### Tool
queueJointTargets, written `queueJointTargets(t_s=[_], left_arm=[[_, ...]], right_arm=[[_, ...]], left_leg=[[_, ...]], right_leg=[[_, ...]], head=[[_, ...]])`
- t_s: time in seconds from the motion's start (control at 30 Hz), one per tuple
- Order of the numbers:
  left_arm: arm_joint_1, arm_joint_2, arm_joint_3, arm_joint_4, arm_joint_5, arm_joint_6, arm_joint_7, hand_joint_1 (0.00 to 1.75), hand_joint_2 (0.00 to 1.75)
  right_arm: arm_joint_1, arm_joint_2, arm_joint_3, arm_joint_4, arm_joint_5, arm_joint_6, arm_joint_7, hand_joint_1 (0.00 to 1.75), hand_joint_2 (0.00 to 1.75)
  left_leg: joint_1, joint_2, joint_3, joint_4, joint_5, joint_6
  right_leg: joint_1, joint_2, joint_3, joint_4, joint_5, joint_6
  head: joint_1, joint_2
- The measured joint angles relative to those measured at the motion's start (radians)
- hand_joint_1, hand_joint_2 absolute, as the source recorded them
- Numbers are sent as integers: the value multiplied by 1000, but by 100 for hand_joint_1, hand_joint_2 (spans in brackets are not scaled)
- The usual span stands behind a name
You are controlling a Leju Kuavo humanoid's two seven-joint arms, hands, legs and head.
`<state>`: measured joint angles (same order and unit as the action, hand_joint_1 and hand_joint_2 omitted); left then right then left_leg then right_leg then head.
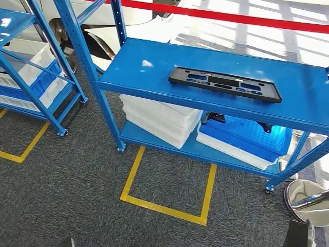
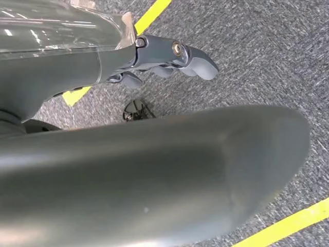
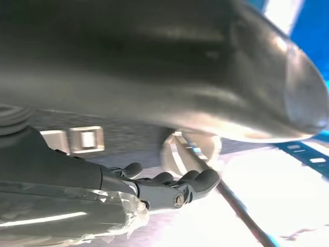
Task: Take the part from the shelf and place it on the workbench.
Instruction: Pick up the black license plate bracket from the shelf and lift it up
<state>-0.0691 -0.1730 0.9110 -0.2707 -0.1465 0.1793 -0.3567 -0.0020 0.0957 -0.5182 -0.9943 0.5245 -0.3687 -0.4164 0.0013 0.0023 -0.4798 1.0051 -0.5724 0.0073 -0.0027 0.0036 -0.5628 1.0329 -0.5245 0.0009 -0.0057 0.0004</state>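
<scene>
Your part (image 1: pixel 225 84) lies at one o'clock on the shelf (image 1: pixel 147 67), long axis crosswise; left hand (image 2: pixel 163 56) and right hand (image 3: pixel 170 188) hang empty, fingers apart.

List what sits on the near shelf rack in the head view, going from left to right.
Stack of white bins on the lower shelf, then the black part lying flat on the top shelf, then the blue crate on the lower shelf at the right.

Yellow floor marking (image 1: pixel 166 198) on grey carpet (image 1: pixel 77 195); beyond it, stacked white crates (image 1: pixel 159 119) and, right of them, a blue crate (image 1: pixel 248 136); red barrier tape (image 1: pixel 233 16) farther behind.
</scene>
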Motion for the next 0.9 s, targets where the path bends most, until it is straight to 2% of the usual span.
queueJointTargets(t_s=[0.07,0.7,0.9], left_arm=[[-2,-1,3,1,0,0,-3,0,0],[-40,-16,35,17,0,-43,-40,0,0],[-46,-18,36,22,0,-59,-49,0,0]], right_arm=[[0,-3,30,-23,-2,3,-5,0,0],[-40,-94,671,-319,31,100,-78,0,0],[-47,-128,834,-393,35,122,-99,0,0]], left_leg=[[0,0,0,0,0,0],[0,0,0,0,0,0],[0,0,1,0,0,0]], right_leg=[[0,0,0,0,0,0],[0,0,0,0,0,0],[0,0,0,0,0,0]], head=[[0,0],[0,0],[0,0]])
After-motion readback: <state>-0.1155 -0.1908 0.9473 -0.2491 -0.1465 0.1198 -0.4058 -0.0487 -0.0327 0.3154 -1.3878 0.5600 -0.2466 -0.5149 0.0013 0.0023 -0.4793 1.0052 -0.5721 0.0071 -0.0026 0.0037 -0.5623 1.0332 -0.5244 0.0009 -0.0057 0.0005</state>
